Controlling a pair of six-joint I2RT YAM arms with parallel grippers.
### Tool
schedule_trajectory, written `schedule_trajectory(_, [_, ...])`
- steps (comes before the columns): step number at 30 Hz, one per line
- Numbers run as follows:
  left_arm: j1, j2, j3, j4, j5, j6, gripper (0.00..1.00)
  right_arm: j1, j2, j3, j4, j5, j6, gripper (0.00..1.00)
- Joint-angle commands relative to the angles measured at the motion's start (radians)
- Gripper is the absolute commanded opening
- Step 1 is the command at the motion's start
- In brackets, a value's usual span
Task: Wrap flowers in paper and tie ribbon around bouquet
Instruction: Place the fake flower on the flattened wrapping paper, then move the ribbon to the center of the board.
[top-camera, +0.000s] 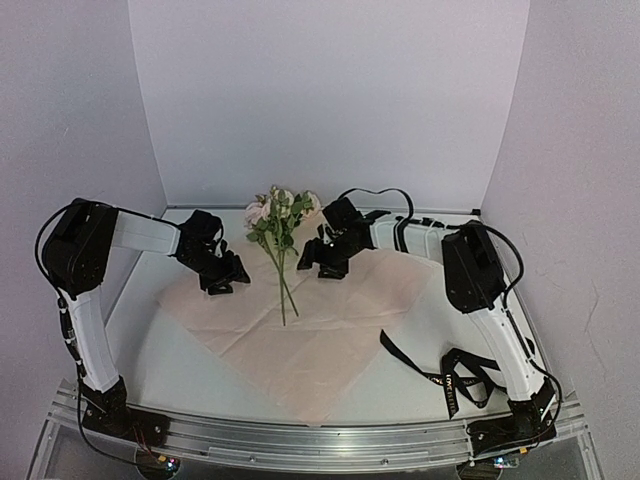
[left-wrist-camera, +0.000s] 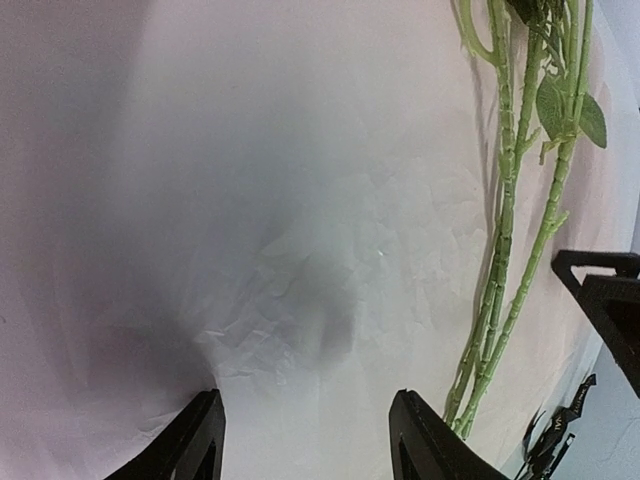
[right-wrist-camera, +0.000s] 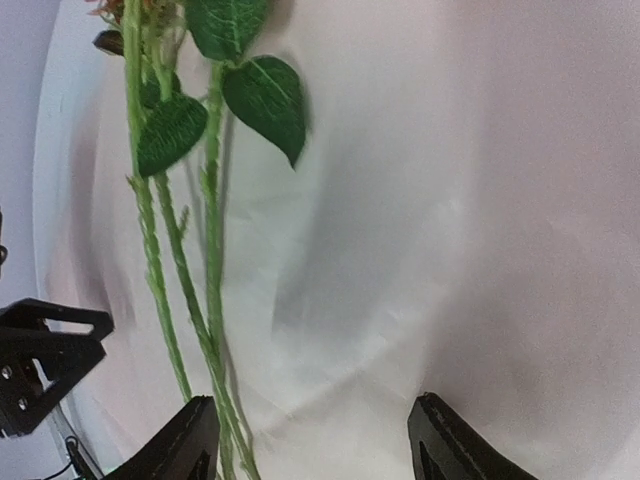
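from above: flowers (top-camera: 278, 240) flat on the paper (top-camera: 320, 340), blooms toward the back wall (top-camera: 330, 90), stems toward the near edge. paper spread cornerwise on the table (top-camera: 170, 370). left gripper (top-camera: 228, 275) low over the paper just left of the stems, right gripper (top-camera: 318, 262) just right of them. ribbon (top-camera: 450, 375) in loose loops on the table, off the paper's right side.

from the left wrist: jaws wide apart, fingers (left-wrist-camera: 190, 440) over crinkled paper (left-wrist-camera: 250, 200), nothing between them. flowers (left-wrist-camera: 505, 250) off to the right, outside the grip. beyond them, part of the right gripper (left-wrist-camera: 605, 300) and a bit of ribbon (left-wrist-camera: 560, 430).

from the right wrist: jaws parted too, fingers (right-wrist-camera: 450, 445) spread above the paper (right-wrist-camera: 450, 200), holding nothing. flowers (right-wrist-camera: 210, 280) down the left side, stem ends just beside the left-hand finger; contact impossible to tell. left gripper (right-wrist-camera: 45, 360) at the left edge.
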Motion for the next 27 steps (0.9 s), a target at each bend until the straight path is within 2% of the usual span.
schedule_trajectory(1, [0.012,-0.011,0.066,-0.053,0.001,0.029,0.59,0.005,-0.281,-0.172,-0.059,0.161,-0.05,0.68])
schedule_trajectory(4, [0.011,-0.007,0.083,-0.065,-0.001,0.026,0.59,0.006,-0.368,-0.315,-0.092,0.252,-0.07,0.68])
schedule_trajectory(11, [0.012,-0.02,0.033,-0.046,-0.017,0.006,0.59,0.055,-0.595,-0.629,-0.1,0.315,-0.011,0.68])
schedule_trajectory(15, [0.012,-0.035,0.025,-0.033,0.003,0.011,0.6,0.125,-0.766,-0.841,-0.064,0.29,0.135,0.7])
schedule_trajectory(20, [-0.021,-0.13,-0.014,-0.021,0.015,0.009,0.63,0.243,-0.943,-1.081,0.029,0.305,0.357,0.74])
schedule_trajectory(27, [-0.191,-0.253,-0.146,0.03,-0.033,-0.049,0.65,0.378,-1.041,-1.324,0.254,0.38,0.59,0.77])
